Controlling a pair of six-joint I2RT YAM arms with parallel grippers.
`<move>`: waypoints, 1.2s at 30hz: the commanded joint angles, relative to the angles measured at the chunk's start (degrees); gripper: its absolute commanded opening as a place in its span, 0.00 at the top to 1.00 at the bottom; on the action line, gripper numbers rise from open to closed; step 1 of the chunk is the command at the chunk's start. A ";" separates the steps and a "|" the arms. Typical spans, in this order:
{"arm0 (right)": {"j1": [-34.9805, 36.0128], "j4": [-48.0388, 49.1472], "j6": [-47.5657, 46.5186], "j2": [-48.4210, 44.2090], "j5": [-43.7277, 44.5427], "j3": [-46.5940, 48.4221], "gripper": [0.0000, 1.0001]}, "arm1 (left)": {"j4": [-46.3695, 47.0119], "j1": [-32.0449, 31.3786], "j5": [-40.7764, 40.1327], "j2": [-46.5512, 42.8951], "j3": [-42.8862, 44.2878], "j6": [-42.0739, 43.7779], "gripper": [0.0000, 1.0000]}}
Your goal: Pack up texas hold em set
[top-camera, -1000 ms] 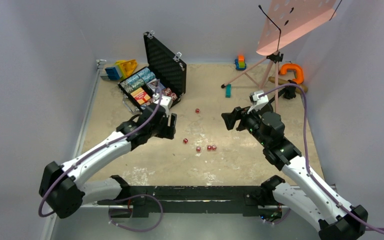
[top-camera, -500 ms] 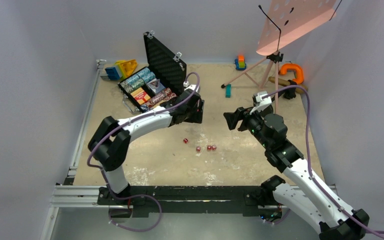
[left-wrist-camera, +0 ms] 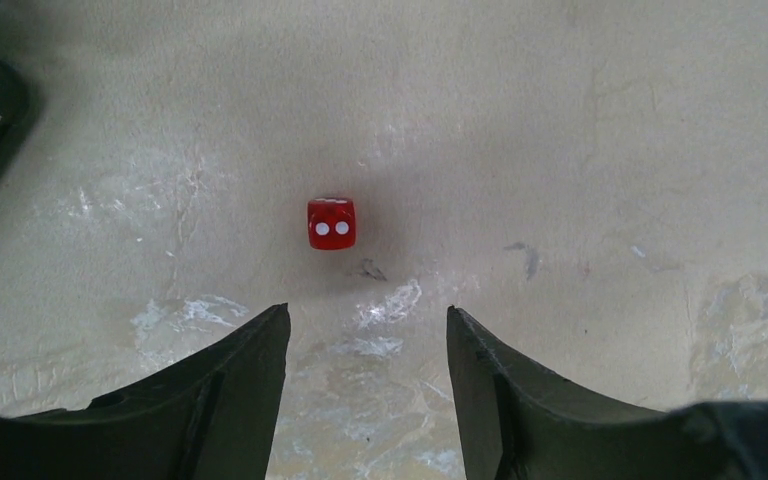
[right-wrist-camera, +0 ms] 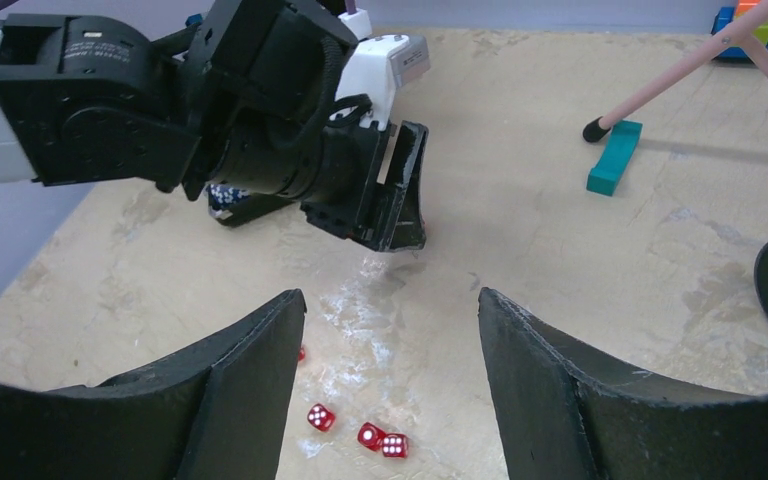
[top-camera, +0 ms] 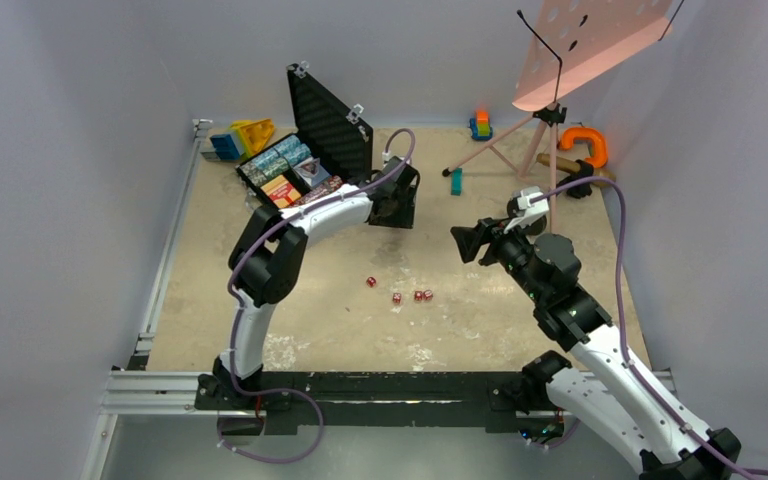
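Red die (left-wrist-camera: 331,222) on the bare table (left-wrist-camera: 610,150), just ahead of the left gripper (left-wrist-camera: 368,318) and a shade left of its centreline.

Cube-shaped, so no long axis to line up with; two-pip face toward the wrist camera. Parted well wider than the die, gripping nothing, touching nothing. Likewise agape and empty: right gripper (right-wrist-camera: 390,300), farther off, high up and to the right of the four loose dice (top-camera: 397,297) mid-table. Just beside the left wrist, open briefcase (top-camera: 330,125), chip stacks (top-camera: 278,155) and card box (top-camera: 280,190) inside. Probably next: forward and down, astride the die.
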 commanded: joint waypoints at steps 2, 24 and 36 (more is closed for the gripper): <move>-0.20 1.54 -0.51 -0.91 0.29 -0.63 0.32 | -6.32 1.42 1.72 4.67 8.13 0.03 0.42; -0.14 1.50 -0.63 -0.79 -0.15 -0.75 0.34 | -11.08 3.09 2.09 11.35 16.48 2.76 0.59; -0.10 1.47 -0.77 -0.26 -0.66 -0.66 0.34 | -13.36 3.09 1.70 13.26 19.91 3.84 0.66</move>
